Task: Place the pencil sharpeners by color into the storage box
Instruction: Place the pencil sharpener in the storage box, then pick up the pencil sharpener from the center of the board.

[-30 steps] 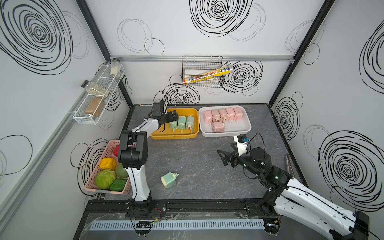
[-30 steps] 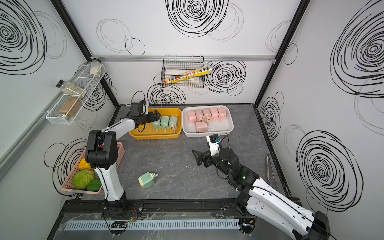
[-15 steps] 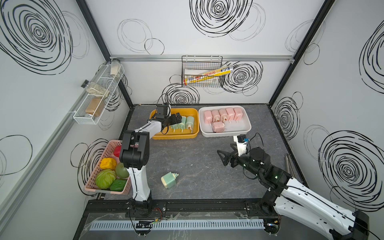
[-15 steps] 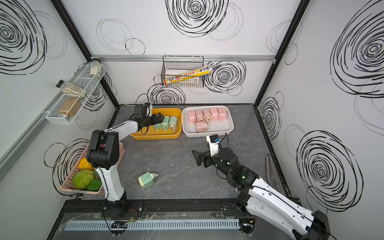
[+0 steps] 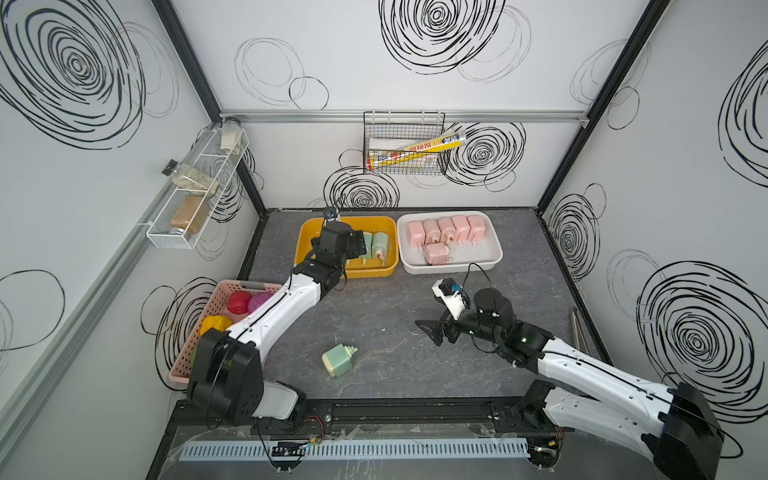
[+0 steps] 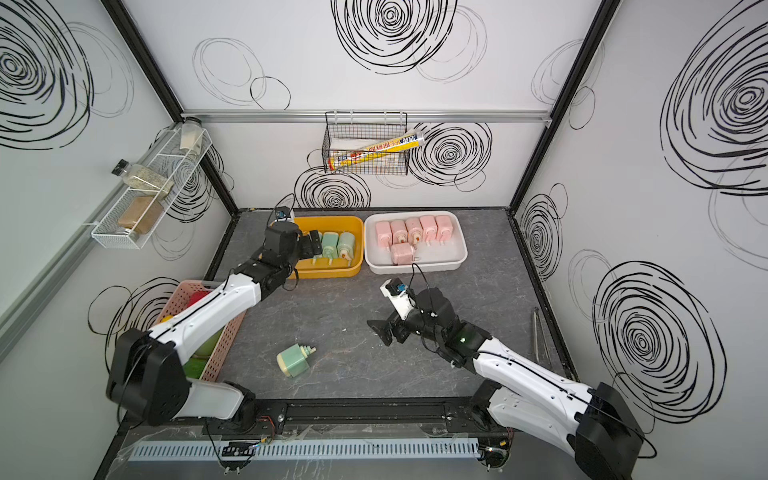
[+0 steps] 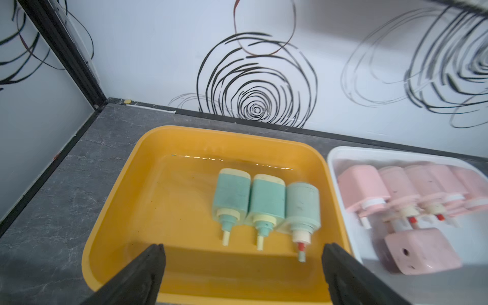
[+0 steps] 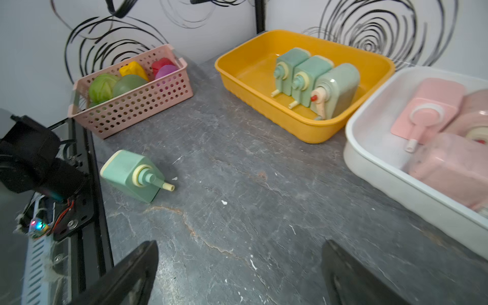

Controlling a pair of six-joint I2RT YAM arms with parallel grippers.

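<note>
left gripper (image 7: pixel 241 250) wide, empty; three green sharpeners (image 7: pixel 266 200) just ahead in yellow tray (image 7: pixel 111 237) | right gripper (image 8: pixel 239 250) wide, empty; loose green sharpener (image 8: pixel 132 175) ahead, apart

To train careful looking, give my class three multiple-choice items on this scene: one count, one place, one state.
1. How many green pencil sharpeners lie in the yellow tray? A two, B three, C five.
2. Where is the loose green pencil sharpener? A white tray, B tabletop, C pink basket.
3. The left gripper is: A open and empty, B shut on a sharpener, C shut, empty.
Answers: B, three lie side by side; B, it lies alone on the grey surface; A, jaws wide apart, nothing between.
</note>
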